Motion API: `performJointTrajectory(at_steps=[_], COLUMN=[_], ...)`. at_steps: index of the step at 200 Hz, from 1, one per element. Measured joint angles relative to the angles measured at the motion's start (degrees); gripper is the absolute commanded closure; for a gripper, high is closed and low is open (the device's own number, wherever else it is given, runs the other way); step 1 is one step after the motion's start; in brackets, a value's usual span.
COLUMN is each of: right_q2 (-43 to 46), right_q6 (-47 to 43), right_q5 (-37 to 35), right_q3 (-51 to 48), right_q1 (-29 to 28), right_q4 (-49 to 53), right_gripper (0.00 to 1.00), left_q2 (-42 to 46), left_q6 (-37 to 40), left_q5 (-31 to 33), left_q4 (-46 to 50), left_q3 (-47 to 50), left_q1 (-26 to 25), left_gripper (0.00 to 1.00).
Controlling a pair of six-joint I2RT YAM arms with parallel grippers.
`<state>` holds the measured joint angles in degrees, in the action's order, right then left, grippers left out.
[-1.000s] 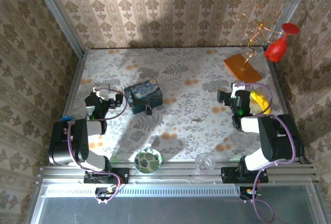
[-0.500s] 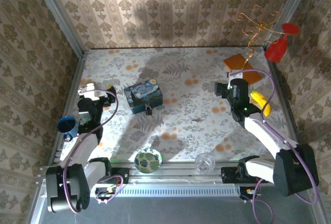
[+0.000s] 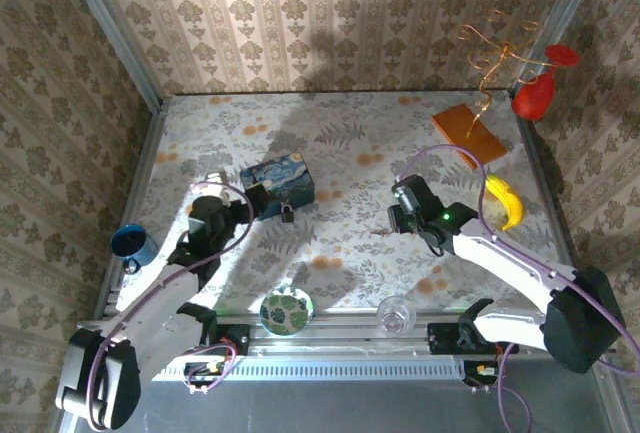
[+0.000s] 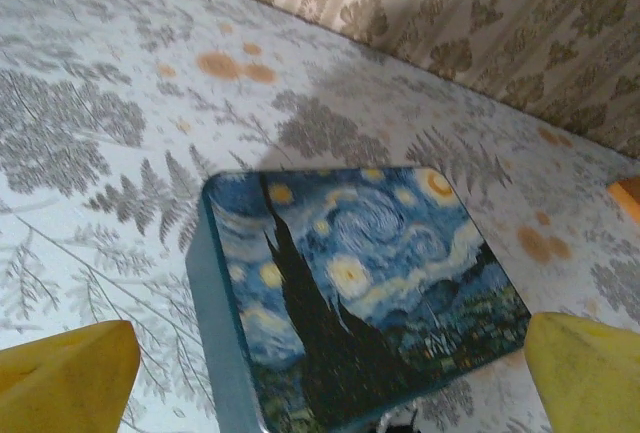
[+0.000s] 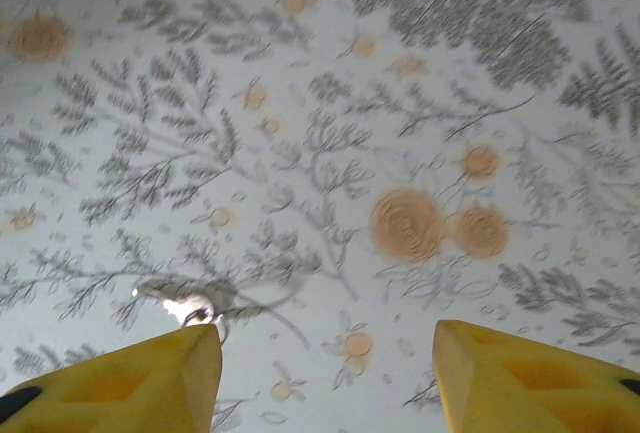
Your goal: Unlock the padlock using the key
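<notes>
My right pincer [image 5: 325,353] hovers spread by the key [image 5: 190,305] (a faint glint); my left pincer [image 4: 330,378], spread too, faces the blue box [image 4: 350,283].

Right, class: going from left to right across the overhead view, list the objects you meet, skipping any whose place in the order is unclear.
blue mug → blue painted box → clear glass → orange board → red vase
</notes>
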<state>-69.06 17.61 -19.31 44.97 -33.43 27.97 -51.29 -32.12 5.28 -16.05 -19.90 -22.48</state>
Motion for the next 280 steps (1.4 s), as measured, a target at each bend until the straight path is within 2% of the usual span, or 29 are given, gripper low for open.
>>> performJointTrajectory(at_steps=[32,72,130,192,280], right_q2=[-5.46,-13.14,-22.67,-25.99,-26.69], right_q6=[4.15,8.31,11.58,12.68,14.16], right_q5=[3.89,7.37,8.50,9.55,9.03], right_q3=[3.69,5.31,8.04,8.83,9.07], right_q1=[-2.16,-2.99,-2.99,-1.60,-0.17], right_q4=[2.58,2.62,4.02,3.98,5.14], right_gripper=[0.49,0.53,0.53,0.58,0.69], left_q2=[-1.40,-3.91,-8.74,-9.77,-9.90], left_q6=[-1.60,-2.43,-2.43,-2.64,-2.67], left_q5=[1.29,1.64,0.72,0.09,0.11], left_q4=[0.87,0.26,-0.42,-1.09,-1.11], left_q3=[0.00,0.00,-1.42,-2.19,-2.38], left_q1=[-2.69,-2.99,-4.13,-5.31,-5.73], left_gripper=[0.00,0.00,0.00,0.00,0.00])
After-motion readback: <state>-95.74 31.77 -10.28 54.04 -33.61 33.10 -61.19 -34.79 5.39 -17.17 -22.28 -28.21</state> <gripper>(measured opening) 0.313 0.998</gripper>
